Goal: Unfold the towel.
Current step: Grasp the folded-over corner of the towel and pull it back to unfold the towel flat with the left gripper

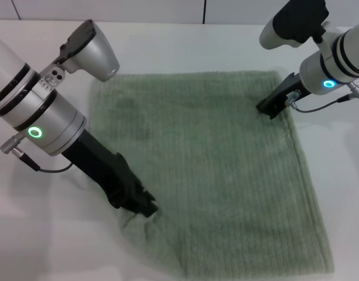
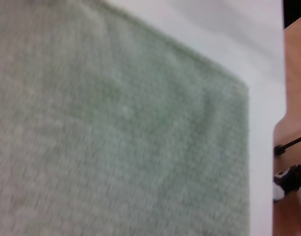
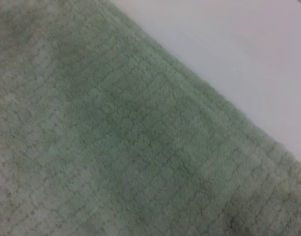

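Observation:
The pale sage-green towel (image 1: 214,170) lies spread almost flat on the white table (image 1: 38,234). Its near left corner is puckered and drawn in. My left gripper (image 1: 145,208) sits at that puckered corner, shut on the cloth. My right gripper (image 1: 270,110) is low at the towel's far right corner, touching its edge. The left wrist view is filled by the towel (image 2: 116,137), with a corner of it against the table. The right wrist view shows the ribbed towel (image 3: 116,147) and its hemmed edge.
White table surface surrounds the towel on all sides (image 1: 167,47). The left wrist view shows the table's edge with brown floor (image 2: 295,73) beyond it. Bare table (image 3: 238,59) lies beside the towel's hem in the right wrist view.

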`<action>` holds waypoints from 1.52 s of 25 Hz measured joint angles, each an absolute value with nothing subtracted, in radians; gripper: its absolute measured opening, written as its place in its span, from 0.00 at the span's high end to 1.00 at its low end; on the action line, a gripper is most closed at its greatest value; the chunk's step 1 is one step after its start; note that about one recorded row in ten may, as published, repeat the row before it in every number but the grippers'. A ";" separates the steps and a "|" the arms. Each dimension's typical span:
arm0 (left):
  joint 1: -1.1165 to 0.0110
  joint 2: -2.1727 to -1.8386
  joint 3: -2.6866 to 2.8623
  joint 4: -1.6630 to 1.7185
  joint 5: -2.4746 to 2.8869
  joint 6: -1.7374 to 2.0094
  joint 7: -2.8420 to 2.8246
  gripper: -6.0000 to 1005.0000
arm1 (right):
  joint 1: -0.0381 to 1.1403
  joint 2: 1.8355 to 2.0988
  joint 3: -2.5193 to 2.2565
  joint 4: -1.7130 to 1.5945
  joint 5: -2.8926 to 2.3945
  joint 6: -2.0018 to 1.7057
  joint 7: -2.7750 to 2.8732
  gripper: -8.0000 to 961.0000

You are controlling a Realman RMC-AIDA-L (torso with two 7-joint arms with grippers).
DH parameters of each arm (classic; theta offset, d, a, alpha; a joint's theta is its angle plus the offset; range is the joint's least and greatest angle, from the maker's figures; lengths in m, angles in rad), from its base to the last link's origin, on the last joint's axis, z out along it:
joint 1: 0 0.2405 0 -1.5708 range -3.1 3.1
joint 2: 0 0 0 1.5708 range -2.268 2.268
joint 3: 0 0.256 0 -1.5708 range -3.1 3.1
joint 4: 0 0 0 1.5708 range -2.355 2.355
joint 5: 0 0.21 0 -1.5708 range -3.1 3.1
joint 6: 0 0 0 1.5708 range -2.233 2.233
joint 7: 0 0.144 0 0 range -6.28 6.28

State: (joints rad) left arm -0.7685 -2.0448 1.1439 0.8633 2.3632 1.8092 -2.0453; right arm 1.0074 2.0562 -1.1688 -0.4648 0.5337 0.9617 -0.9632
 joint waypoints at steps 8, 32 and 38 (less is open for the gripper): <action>-0.770 -2.057 1.145 0.868 2.416 1.806 -2.044 0.68 | 1.008 2.058 -1.169 -0.465 0.534 0.961 -0.963 0.94; -0.752 -2.052 1.044 1.110 2.406 1.919 -1.950 0.31 | 1.008 2.060 -1.169 -0.465 0.534 0.960 -0.955 0.94; -0.771 -2.060 1.045 1.057 2.389 1.913 -1.922 0.31 | 1.010 2.059 -1.169 -0.466 0.534 0.960 -0.955 0.93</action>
